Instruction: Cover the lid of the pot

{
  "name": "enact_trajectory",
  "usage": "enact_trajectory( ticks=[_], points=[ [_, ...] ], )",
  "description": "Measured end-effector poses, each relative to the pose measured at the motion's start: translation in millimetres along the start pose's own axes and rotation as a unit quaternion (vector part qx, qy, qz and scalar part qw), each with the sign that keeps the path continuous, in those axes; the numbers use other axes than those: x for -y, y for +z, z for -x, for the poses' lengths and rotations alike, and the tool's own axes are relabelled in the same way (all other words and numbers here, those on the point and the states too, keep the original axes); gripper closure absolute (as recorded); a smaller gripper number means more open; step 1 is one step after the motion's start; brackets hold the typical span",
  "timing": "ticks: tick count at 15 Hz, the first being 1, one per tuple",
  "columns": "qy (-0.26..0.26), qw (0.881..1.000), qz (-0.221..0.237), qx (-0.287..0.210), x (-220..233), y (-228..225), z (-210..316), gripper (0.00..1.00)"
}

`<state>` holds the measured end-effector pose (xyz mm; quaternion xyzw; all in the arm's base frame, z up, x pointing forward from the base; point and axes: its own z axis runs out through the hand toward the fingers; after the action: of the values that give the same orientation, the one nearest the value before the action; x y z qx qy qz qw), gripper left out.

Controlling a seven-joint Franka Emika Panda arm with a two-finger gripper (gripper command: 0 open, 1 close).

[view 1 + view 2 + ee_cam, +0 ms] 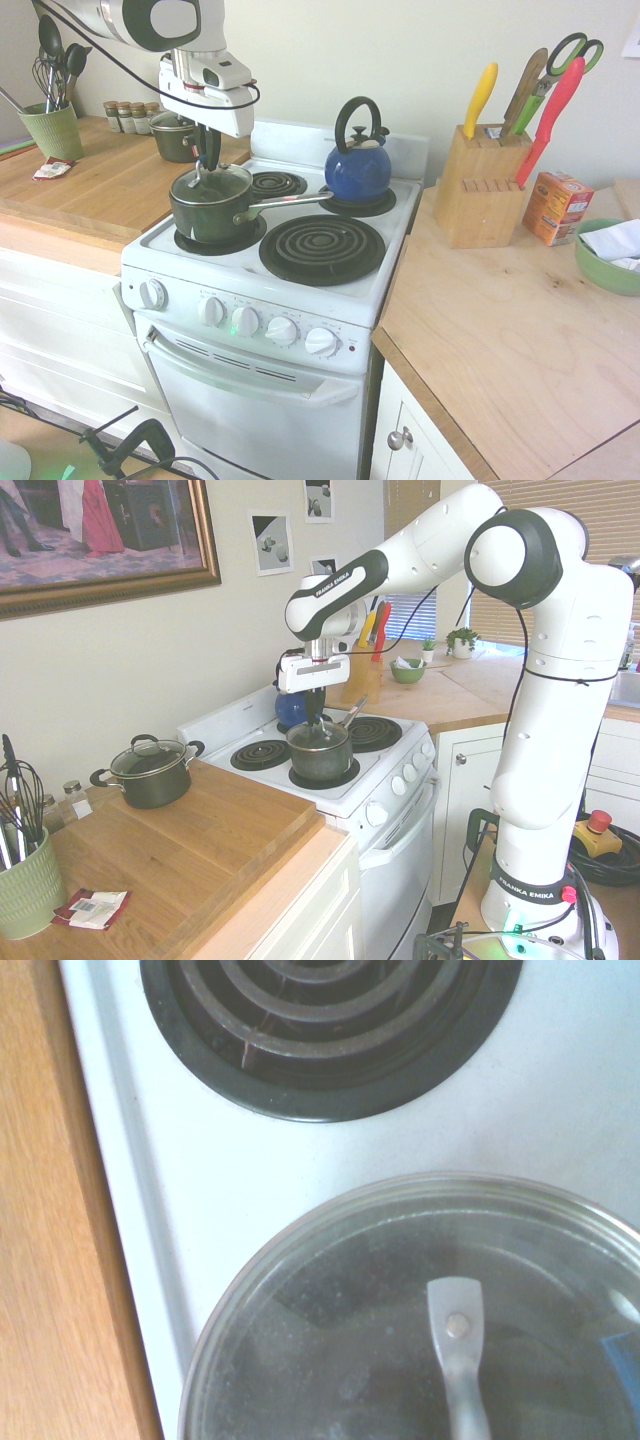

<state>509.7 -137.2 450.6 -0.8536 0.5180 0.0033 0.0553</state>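
The dark green pot (212,212) stands on the stove's front left burner, its long silver handle (290,200) pointing right toward the kettle. The round glass lid (212,184) lies across the pot's rim, level or nearly so. My gripper (206,165) comes straight down onto the lid's centre and is shut on its thin metal handle. From the other side, the pot (320,755), lid (318,730) and gripper (316,716) line up the same way. The wrist view looks down through the lid (330,1360) into the dark pot, with the lid's metal handle strap (456,1340) close by.
A blue kettle (357,168) sits on the back right burner. The front right burner (322,248) and back left burner (276,184) are bare. A small black two-handled pot (150,770) stands on the wooden counter (200,850). A knife block (480,190) is right of the stove.
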Motion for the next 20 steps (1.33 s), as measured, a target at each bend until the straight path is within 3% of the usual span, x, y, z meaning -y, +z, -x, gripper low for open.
enact_trajectory(
  ticks=[3, 4, 5, 19, 20],
  points=[
    [0.000, 1.000, -0.001, -0.004, 2.5, 3.2, -0.6, 1.00],
    [0.000, 1.000, -0.001, -0.004, 2.4, 3.1, -0.5, 0.00],
    [0.000, 1.000, -0.001, -0.005, 2.3, 2.7, -0.5, 1.00],
    [0.014, 0.999, 0.028, -0.018, 0.4, -7.2, 17.4, 1.00],
    [0.016, 0.999, 0.027, -0.019, 0.5, -9.0, 18.9, 0.00]
  ],
)
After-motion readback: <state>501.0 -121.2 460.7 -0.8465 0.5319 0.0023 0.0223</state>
